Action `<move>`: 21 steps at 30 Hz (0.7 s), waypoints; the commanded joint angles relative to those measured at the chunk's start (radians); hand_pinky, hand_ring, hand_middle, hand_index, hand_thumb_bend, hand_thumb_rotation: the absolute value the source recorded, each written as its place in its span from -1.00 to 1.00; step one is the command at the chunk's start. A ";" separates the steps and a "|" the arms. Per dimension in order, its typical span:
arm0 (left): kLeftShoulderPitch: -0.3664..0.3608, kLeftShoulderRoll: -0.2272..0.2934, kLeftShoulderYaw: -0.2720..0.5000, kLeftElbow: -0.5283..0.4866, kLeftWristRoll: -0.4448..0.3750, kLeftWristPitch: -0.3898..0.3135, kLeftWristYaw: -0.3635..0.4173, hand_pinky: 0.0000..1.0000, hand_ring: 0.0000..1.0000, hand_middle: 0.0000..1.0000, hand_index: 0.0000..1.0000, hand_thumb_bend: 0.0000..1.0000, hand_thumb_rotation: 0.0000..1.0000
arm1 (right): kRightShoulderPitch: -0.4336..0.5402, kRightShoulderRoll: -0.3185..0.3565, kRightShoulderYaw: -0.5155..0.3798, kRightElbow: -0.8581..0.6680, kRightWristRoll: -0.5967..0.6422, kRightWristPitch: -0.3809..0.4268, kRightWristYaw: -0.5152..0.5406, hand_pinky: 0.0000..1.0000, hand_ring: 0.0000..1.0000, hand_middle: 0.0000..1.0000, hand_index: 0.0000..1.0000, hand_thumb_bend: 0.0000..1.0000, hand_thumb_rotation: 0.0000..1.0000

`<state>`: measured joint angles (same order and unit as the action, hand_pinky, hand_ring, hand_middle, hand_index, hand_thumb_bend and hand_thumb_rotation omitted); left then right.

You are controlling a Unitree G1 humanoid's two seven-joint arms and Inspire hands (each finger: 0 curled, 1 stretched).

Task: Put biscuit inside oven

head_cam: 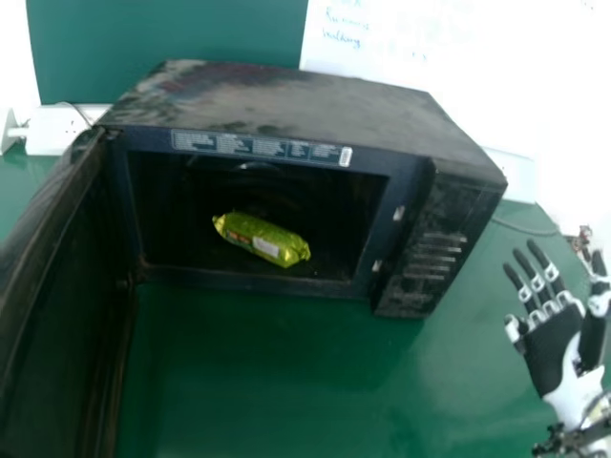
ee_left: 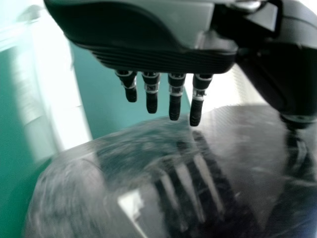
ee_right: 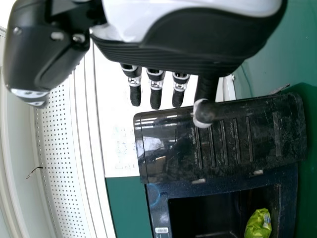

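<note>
One crinkled, shiny green packet (head_cam: 260, 239) lies inside the boxy black oven (head_cam: 296, 100); right hand (head_cam: 552, 351) open, right of oven; left hand (ee_left: 148, 37) open.

You face a green table (head_cam: 267, 382). Beyond its far side you see a green panel (head_cam: 191, 29), with a white board (head_cam: 434, 52) bearing blue handwriting to its right. A white socket box (head_cam: 55, 134) is at far left.

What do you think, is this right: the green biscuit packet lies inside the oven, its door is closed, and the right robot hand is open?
The door is not closed; the head view shows it wide open. The rest holds: the packet lies inside the oven, and the right robot hand is open.
</note>
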<state>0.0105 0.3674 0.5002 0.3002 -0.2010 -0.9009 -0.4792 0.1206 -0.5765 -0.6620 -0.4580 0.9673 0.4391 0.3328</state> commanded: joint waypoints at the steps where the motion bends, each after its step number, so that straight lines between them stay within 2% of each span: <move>1: -0.002 0.022 -0.018 0.046 0.087 -0.113 0.017 1.00 0.95 0.96 0.92 0.74 1.00 | -0.004 0.010 0.006 -0.011 -0.012 -0.008 -0.001 -1.00 1.00 1.00 1.00 0.67 1.00; 3: -0.020 0.025 -0.007 0.099 0.167 -0.224 0.067 1.00 0.95 0.96 0.93 0.74 1.00 | -0.006 0.013 0.010 -0.015 -0.021 -0.012 -0.005 -1.00 1.00 1.00 1.00 0.68 1.00; 5: -0.041 0.022 0.012 0.158 0.248 -0.334 0.124 1.00 0.94 0.95 0.93 0.74 1.00 | -0.008 0.018 0.012 -0.019 -0.029 -0.011 -0.013 -1.00 1.00 1.00 1.00 0.61 1.00; 8: -0.060 0.008 0.069 0.210 0.381 -0.454 0.208 1.00 0.94 0.95 0.93 0.76 1.00 | -0.013 0.024 0.013 -0.021 -0.035 -0.008 -0.022 -1.00 1.00 1.00 1.00 0.47 1.00; 10: -0.067 0.003 0.093 0.240 0.434 -0.520 0.252 1.00 0.94 0.95 0.92 0.75 1.00 | -0.014 0.025 0.015 -0.020 -0.045 -0.011 -0.021 -1.00 1.00 1.00 1.00 0.31 1.00; 12: -0.087 0.007 0.101 0.288 0.451 -0.597 0.283 1.00 0.94 0.95 0.92 0.74 1.00 | -0.015 0.022 0.020 -0.017 -0.061 -0.015 -0.013 -1.00 1.00 1.00 1.00 0.16 1.00; 14: -0.099 0.024 0.064 0.332 0.430 -0.645 0.309 0.99 0.93 0.95 0.92 0.73 1.00 | -0.018 0.022 0.025 -0.013 -0.076 -0.020 -0.004 -1.00 1.00 1.00 1.00 0.20 1.00; 16: -0.106 0.056 -0.038 0.378 0.360 -0.678 0.339 0.99 0.93 0.95 0.93 0.73 1.00 | -0.021 0.024 0.026 -0.012 -0.082 -0.019 -0.002 -1.00 1.00 1.00 1.00 0.22 0.92; 17: -0.117 0.063 -0.055 0.396 0.351 -0.696 0.348 1.00 0.93 0.95 0.93 0.74 1.00 | -0.023 0.024 0.026 -0.012 -0.082 -0.017 -0.002 -1.00 1.00 1.00 1.00 0.20 0.86; 19: -0.133 0.083 -0.093 0.420 0.335 -0.712 0.360 1.00 0.93 0.95 0.94 0.74 1.00 | -0.024 0.024 0.025 -0.013 -0.084 -0.015 -0.004 -1.00 1.00 1.00 1.00 0.20 0.90; 21: -0.140 0.104 -0.113 0.436 0.332 -0.714 0.362 1.00 0.92 0.94 0.93 0.74 1.00 | -0.027 0.025 0.024 -0.013 -0.087 -0.015 -0.004 -1.00 1.00 1.00 1.00 0.32 0.80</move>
<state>-0.1432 0.4994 0.4141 0.6919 0.1387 -1.6055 -0.1279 0.0975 -0.5567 -0.6374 -0.4683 0.8865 0.4343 0.3263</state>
